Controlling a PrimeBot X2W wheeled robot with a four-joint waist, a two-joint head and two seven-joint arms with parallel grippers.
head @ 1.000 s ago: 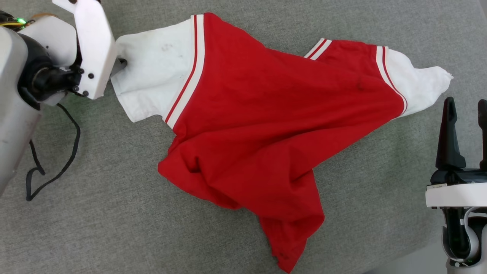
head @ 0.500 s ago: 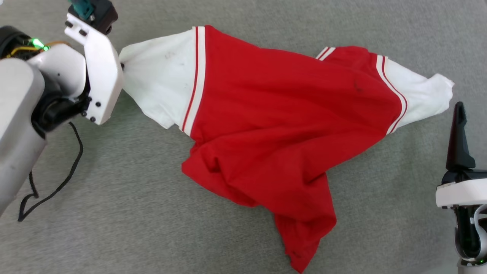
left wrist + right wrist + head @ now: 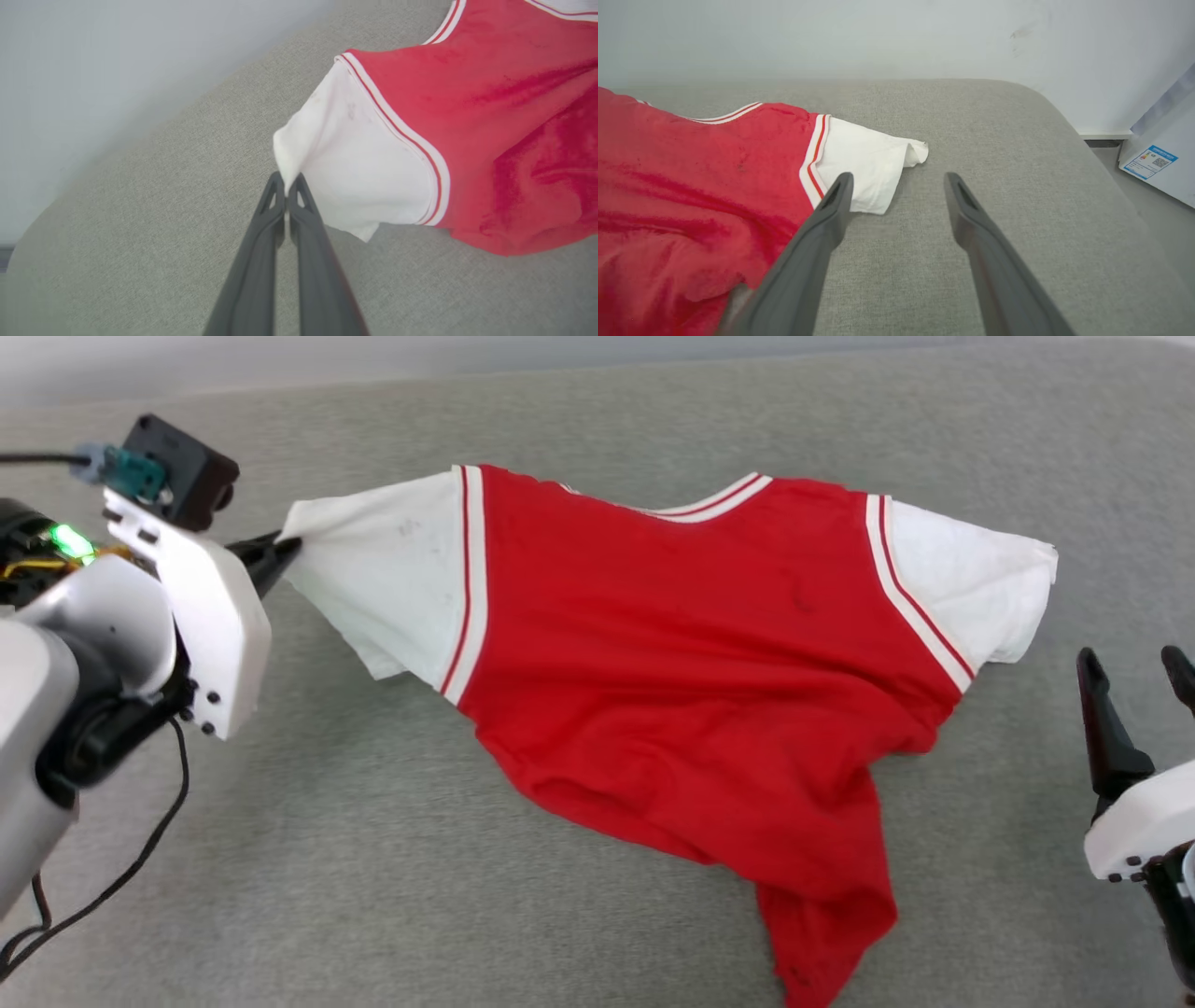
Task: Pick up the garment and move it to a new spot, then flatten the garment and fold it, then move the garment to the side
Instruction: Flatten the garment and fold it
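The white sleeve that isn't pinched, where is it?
In the head view the free sleeve lies on the grey surface at the garment's right end, just up-left of the open right gripper.

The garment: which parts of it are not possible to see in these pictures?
- Head view: the underside of the garment, hidden by its own cloth.
- Head view: its lower tip, cut off by the bottom edge.
- Left wrist view: how much sleeve the shut left claw holds, covered by its fingers.
- Right wrist view: the box label, too small to read.
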